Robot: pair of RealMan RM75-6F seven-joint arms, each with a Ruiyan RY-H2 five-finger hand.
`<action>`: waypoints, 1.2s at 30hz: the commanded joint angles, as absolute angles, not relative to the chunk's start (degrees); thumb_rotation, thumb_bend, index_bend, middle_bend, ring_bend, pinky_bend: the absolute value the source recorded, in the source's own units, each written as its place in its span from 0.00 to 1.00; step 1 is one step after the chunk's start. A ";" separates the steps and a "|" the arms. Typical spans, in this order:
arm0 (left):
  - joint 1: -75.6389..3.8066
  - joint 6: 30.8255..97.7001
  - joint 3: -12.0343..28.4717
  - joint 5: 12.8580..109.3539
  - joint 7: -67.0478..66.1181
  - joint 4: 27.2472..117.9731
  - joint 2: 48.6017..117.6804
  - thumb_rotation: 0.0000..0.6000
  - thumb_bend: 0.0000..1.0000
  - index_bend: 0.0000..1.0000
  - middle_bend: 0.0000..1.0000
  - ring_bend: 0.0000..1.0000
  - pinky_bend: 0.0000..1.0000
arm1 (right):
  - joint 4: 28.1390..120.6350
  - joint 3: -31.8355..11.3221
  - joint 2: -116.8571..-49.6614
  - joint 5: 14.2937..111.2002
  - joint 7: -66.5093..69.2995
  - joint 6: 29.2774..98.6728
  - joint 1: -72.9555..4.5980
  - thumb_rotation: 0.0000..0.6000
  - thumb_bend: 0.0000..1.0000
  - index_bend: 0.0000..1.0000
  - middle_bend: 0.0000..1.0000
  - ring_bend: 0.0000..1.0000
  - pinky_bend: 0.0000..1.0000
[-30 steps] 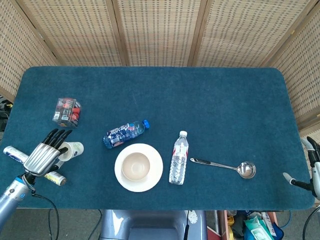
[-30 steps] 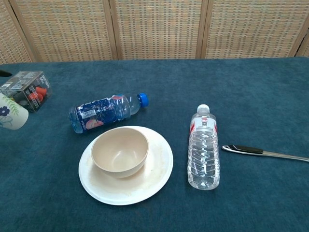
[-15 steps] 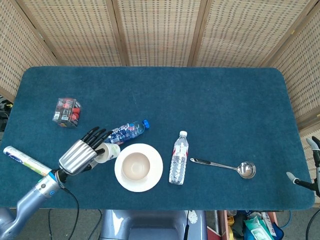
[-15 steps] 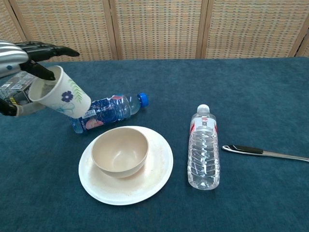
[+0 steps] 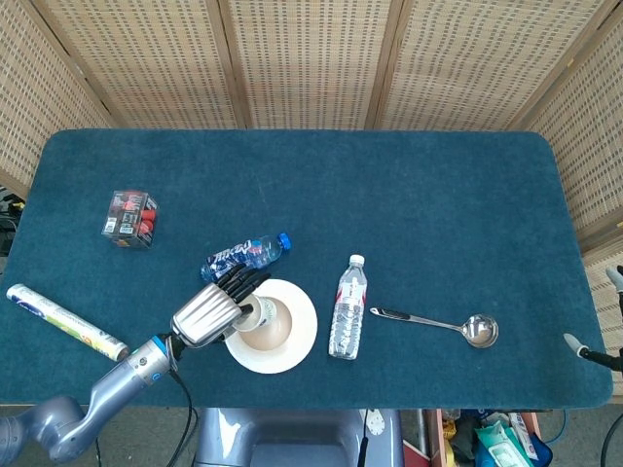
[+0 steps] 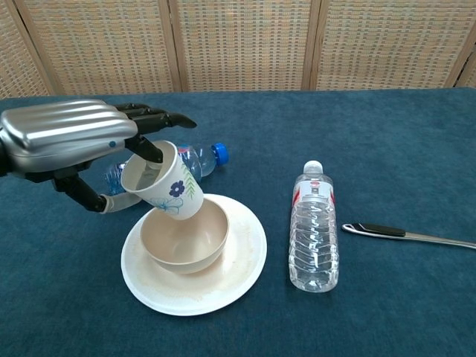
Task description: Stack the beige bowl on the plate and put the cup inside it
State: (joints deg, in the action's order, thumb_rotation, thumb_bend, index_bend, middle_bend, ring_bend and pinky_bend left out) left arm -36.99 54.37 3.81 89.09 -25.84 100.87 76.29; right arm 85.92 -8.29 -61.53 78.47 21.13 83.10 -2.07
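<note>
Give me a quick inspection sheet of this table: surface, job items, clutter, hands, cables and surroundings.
Surface: table covered in dark teal cloth.
Job's things: beige bowl sits on the plate; cup, tilted, is held above the bowl's left rim.
Clutter: blue-cap bottle lying behind the plate; clear bottle lying right of the plate; ladle; small box; tube near the left edge.
Hands: left hand holds the cup; right hand barely shows at the right edge, state unclear.
Cables: black cable along the left arm.
Surroundings: woven screens behind the table.
</note>
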 commanded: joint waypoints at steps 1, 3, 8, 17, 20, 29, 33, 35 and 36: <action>-38.14 52.23 4.35 85.75 -28.85 101.44 77.79 1.00 0.50 0.68 0.00 0.00 0.05 | 85.92 -8.37 -61.44 78.41 21.46 83.11 -1.99 1.00 0.14 0.01 0.00 0.00 0.00; -38.48 51.67 4.46 84.47 -29.78 101.55 78.34 1.00 0.50 0.68 0.00 0.00 0.05 | 85.86 -8.40 -61.41 78.37 21.63 83.08 -1.96 1.00 0.14 0.01 0.00 0.00 0.00; -39.45 50.69 4.50 82.12 -31.80 101.50 79.80 1.00 0.49 0.68 0.00 0.00 0.04 | 85.68 -8.51 -61.32 78.15 22.19 82.97 -1.85 1.00 0.14 0.01 0.00 0.00 0.00; -40.42 49.98 3.45 79.01 -34.32 101.46 80.75 1.00 0.40 0.68 0.00 0.00 0.02 | 85.44 -8.70 -61.29 78.04 22.92 83.02 -1.68 1.00 0.14 0.01 0.00 0.00 0.00; -40.51 50.08 3.01 78.14 -35.19 101.33 80.66 1.00 0.35 0.65 0.00 0.00 0.02 | 85.39 -8.75 -61.22 77.99 23.21 82.98 -1.62 1.00 0.14 0.01 0.00 0.00 0.00; -41.11 50.61 2.44 75.54 -37.56 101.84 80.61 1.00 0.16 0.46 0.00 0.00 0.00 | 85.43 -8.76 -61.13 78.24 23.47 83.02 -1.56 1.00 0.14 0.01 0.00 0.00 0.00; -41.23 51.11 2.12 75.34 -37.74 101.89 80.57 1.00 0.16 0.45 0.00 0.00 0.00 | 85.40 -8.78 -61.19 78.26 23.50 82.98 -1.58 1.00 0.14 0.01 0.00 0.00 0.00; -41.22 51.41 2.10 75.41 -37.57 101.81 80.60 1.00 0.16 0.42 0.00 0.00 0.00 | 85.41 -8.80 -61.19 78.28 23.53 83.01 -1.57 1.00 0.14 0.01 0.00 0.00 0.00; -41.17 51.69 2.13 75.54 -37.39 101.76 80.62 1.00 0.16 0.41 0.00 0.00 0.00 | 85.41 -8.80 -61.20 78.30 23.55 83.02 -1.56 1.00 0.14 0.01 0.00 0.00 0.00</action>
State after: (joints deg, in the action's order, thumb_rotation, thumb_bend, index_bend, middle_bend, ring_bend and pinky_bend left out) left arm -41.20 51.47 2.12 75.43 -37.54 101.82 80.60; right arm 85.40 -8.80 -61.20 78.30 23.55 83.02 -1.56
